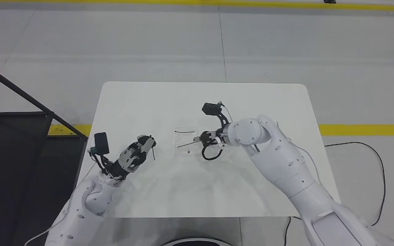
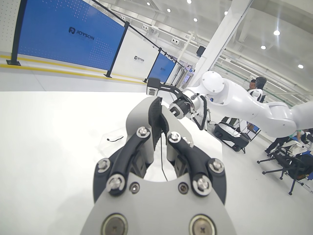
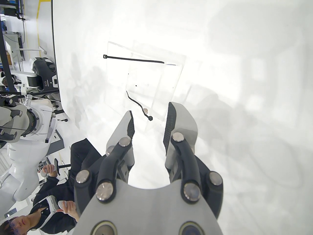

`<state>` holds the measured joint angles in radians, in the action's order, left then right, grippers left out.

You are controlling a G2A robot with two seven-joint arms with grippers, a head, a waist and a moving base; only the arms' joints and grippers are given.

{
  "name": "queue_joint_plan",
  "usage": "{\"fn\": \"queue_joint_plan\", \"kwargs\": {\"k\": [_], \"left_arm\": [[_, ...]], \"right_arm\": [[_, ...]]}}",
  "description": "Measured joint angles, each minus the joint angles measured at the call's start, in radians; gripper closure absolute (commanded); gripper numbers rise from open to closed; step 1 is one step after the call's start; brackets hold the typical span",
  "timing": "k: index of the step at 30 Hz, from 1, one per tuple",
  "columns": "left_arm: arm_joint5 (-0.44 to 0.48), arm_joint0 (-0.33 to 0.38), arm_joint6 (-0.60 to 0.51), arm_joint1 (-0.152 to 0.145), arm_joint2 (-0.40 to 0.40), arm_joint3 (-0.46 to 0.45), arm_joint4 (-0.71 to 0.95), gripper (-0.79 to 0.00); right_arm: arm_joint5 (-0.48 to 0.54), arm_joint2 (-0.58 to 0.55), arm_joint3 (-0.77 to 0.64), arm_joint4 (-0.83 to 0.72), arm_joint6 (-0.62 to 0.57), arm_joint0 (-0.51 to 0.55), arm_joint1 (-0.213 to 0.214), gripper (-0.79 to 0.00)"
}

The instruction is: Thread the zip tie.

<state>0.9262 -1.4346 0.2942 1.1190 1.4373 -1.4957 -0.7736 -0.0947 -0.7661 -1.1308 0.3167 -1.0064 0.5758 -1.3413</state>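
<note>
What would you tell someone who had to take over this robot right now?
Left gripper: shut on a thin black plastic zip tie, whose strip trails back from the pads.
Right gripper: open and holding nothing, well above the level of a curved black zip tie.
Things: the curved tie and a straight black zip tie lie on a clear flat plastic tray at the middle of the white table.
Done: one tie picked up.
Left: no tie looks threaded yet. Probably the right gripper must grasp a tie end so a tail can go through a head.
</note>
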Motion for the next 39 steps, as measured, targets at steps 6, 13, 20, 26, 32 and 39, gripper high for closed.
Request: {"fn": "queue_joint_plan", "kwargs": {"k": [6,13,20,26,32,39], "left_arm": [[-0.001,-0.002,0.003,0.002,0.003,0.0,-0.003,0.0],[0.001,-0.004,0.007,0.004,0.007,0.001,-0.006,0.0],[0.002,-0.005,0.008,0.006,0.01,0.001,-0.01,0.0],[0.0,-0.005,0.006,0.008,0.011,0.001,-0.011,0.0],[0.001,-0.004,0.004,0.01,0.013,0.003,-0.011,0.0],[0.0,-0.003,0.007,0.012,0.013,0.004,-0.015,0.0]], "right_arm": [[0.001,0.01,0.013,0.005,-0.004,-0.008,-0.008,-0.265],[0.001,0.013,0.023,0.008,-0.007,-0.012,-0.015,-0.24],[0.002,0.01,0.025,0.014,-0.007,-0.011,-0.018,-0.145],[0.001,0.005,0.022,0.021,-0.008,-0.009,-0.02,-0.095],[0.0,-0.003,0.012,0.028,-0.008,-0.002,-0.019,-0.058],[0.006,-0.043,-0.036,0.036,0.006,0.03,-0.006,0.0]]}}
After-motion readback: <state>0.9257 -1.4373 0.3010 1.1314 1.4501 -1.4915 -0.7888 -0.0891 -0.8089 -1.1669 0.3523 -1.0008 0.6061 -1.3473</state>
